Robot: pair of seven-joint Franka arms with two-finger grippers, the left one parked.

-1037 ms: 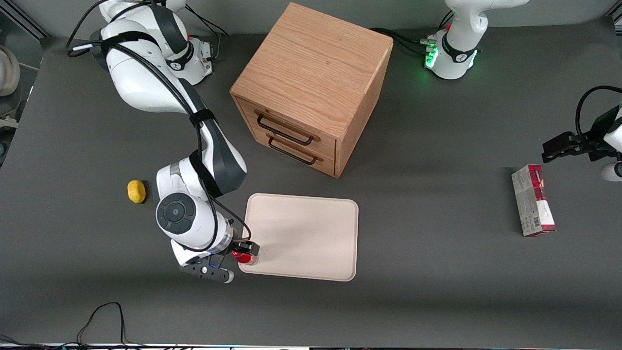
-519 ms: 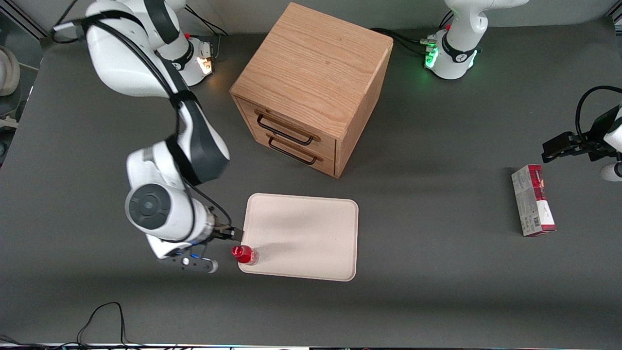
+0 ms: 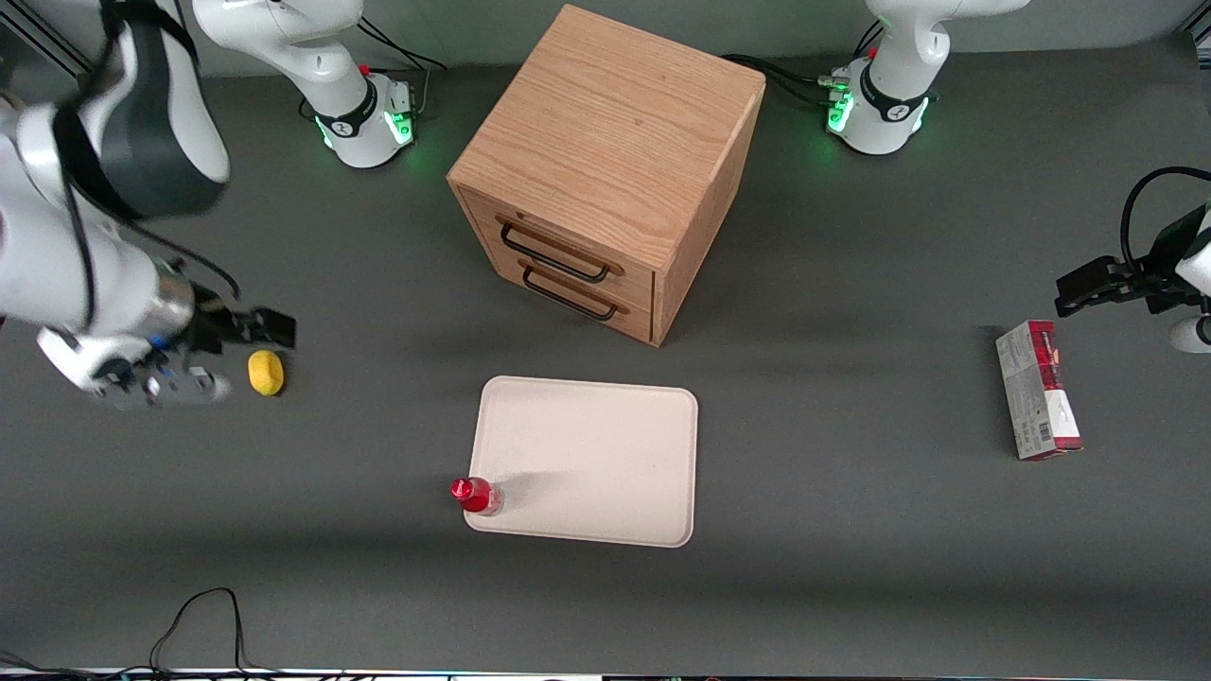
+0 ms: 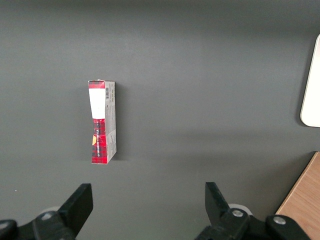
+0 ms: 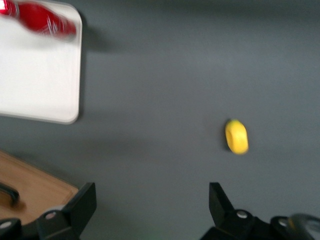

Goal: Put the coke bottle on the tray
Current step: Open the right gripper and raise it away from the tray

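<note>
The coke bottle (image 3: 476,496) stands upright on the corner of the pale beige tray (image 3: 605,454) that is nearest the front camera and the working arm; the bottle (image 5: 42,18) and the tray (image 5: 35,80) also show in the right wrist view. My gripper (image 3: 255,333) hangs high above the table toward the working arm's end, well away from the tray and beside the yellow lump (image 3: 266,373). The gripper (image 5: 150,200) is open with only bare table between its fingers.
A wooden two-drawer cabinet (image 3: 605,170) stands farther from the front camera than the tray, both drawers shut. The yellow lump (image 5: 236,136) lies on the dark table. A red-and-grey carton (image 3: 1038,390) lies toward the parked arm's end, also in the left wrist view (image 4: 102,122).
The gripper let go of the coke bottle, left it standing on the tray corner, and rose and swung away toward the working arm's end, past the yellow lump.
</note>
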